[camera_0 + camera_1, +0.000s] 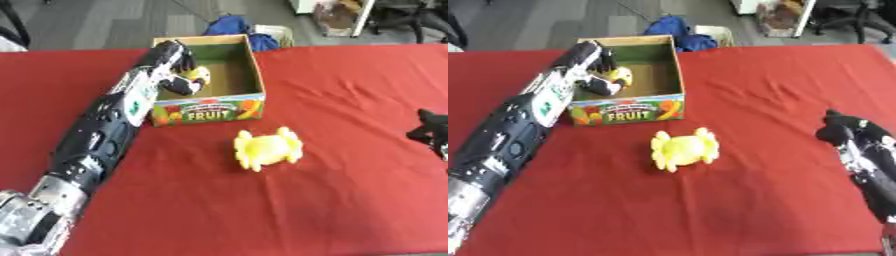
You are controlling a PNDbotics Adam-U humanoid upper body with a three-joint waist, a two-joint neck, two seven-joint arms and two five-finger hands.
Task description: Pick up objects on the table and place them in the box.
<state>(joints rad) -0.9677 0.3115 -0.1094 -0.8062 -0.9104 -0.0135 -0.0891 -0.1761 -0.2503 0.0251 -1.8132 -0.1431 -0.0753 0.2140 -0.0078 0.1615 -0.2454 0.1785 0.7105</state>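
The left hand (179, 70) reaches into the box (254, 65), and the yellow thing (198, 75) in its curled fingers is mostly hidden, so its shape is unclear. The forearm hides the box's left wall. At the right edge of the left eye view, the right hand (843, 129) is nearly cut off; in the right eye view it's a dark blur, fingers unreadable. The yellow object (267, 148) on the cloth is a plush toy with lobed ends.

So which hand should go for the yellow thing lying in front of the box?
Probably the right hand: it hangs free over the cloth beside the yellow object. The left hand is inside the box, fingers curled round a yellow item.
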